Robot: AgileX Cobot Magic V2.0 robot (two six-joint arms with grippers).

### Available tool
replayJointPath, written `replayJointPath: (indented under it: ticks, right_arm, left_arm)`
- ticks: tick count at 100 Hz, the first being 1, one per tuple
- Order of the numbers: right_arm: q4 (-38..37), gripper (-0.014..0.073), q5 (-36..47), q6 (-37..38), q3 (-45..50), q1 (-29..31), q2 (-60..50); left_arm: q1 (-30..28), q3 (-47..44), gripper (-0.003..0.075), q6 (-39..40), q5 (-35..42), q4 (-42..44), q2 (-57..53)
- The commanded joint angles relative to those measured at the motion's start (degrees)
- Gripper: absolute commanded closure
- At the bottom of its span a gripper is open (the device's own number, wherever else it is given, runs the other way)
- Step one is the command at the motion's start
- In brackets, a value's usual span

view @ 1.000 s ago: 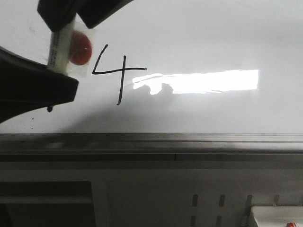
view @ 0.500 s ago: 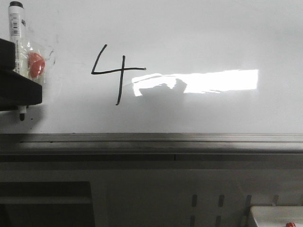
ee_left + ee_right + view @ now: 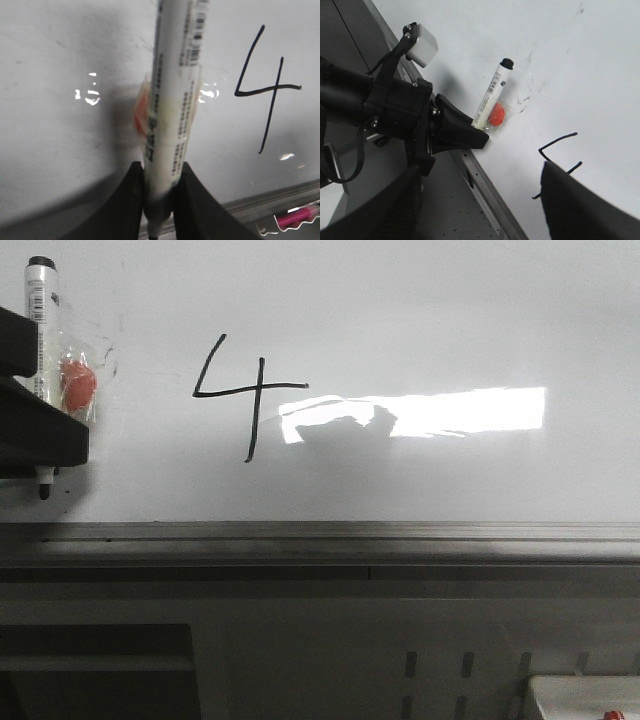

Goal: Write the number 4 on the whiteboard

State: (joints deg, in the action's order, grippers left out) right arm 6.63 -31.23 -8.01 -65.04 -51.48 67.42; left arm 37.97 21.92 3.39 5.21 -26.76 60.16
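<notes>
The number 4 (image 3: 250,392) (image 3: 270,90) is drawn in thin black strokes on the glossy whiteboard (image 3: 420,320) (image 3: 60,125) (image 3: 560,60). My left gripper (image 3: 35,430) (image 3: 161,172) (image 3: 455,131) is shut on a white marker (image 3: 40,330) (image 3: 175,100) (image 3: 490,97) at the board's left, well left of the 4. A red piece in clear wrap (image 3: 78,385) is stuck to the marker. The marker's tip points toward the board's near edge; whether it touches I cannot tell. My right gripper (image 3: 481,170) is open and empty, one finger covering part of the 4 (image 3: 557,140).
A grey metal frame edge (image 3: 320,532) runs along the board's near side. A white container (image 3: 585,695) shows at the bottom right. A pink item (image 3: 295,217) lies past the frame. Faint smudges (image 3: 110,360) mark the board near the marker.
My left gripper has carried the marker leftward, away from the 4, to the left edge of the front view. The 4 is unchanged.
</notes>
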Motion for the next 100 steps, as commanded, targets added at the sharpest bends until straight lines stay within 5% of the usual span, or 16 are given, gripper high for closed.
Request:
replayJointPath:
  ticks: [1,8,15,32,40,49,57,62,100]
  right_arm:
    - [-0.3,0.0148,3.5,-0.6,-1.9,0.3,-1.5]
    - [-0.3,0.0148,3.5,-0.6,-1.9,0.3,-1.5]
    - [-0.3,0.0148,3.5,-0.6,-1.9,0.3,-1.5]
    - [-0.6,0.0162,3.2,-0.6,-1.9,0.3,-1.6]
    - [-1.9,0.0264,2.9,-0.6,-1.7,0.3,-2.4]
    - [-3.2,0.0464,3.9,-0.6,0.0,0.3,-4.7]
    - [-4.5,0.0664,7.2,-0.6,3.2,0.3,-8.8]
    - [-4.5,0.0654,9.1,-0.6,5.6,0.3,-11.1]
    - [-4.7,0.0654,22.7,-0.6,33.3,0.3,-39.8]
  left_arm:
    - [-0.1,1.8,0.0508,0.6,4.4,0.1,-0.4]
    - [-0.1,1.8,0.0351,0.6,5.0,0.1,-0.4]
    - [-0.1,1.8,0.0272,0.6,5.2,0.1,-0.4]
    - [-0.1,1.8,0.0283,0.6,5.2,0.5,-1.1]
    - [-0.1,1.8,0.0285,0.6,5.0,1.7,-3.4]
    - [-0.1,1.8,0.0379,0.5,4.6,4.5,-7.7]
    - [-0.1,1.7,0.0602,0.5,4.6,7.5,-12.5]
    - [-0.1,1.2,0.0741,0.5,4.6,9.0,-15.8]
    - [-0.1,-9.9,0.0741,0.3,4.6,22.5,-41.6]
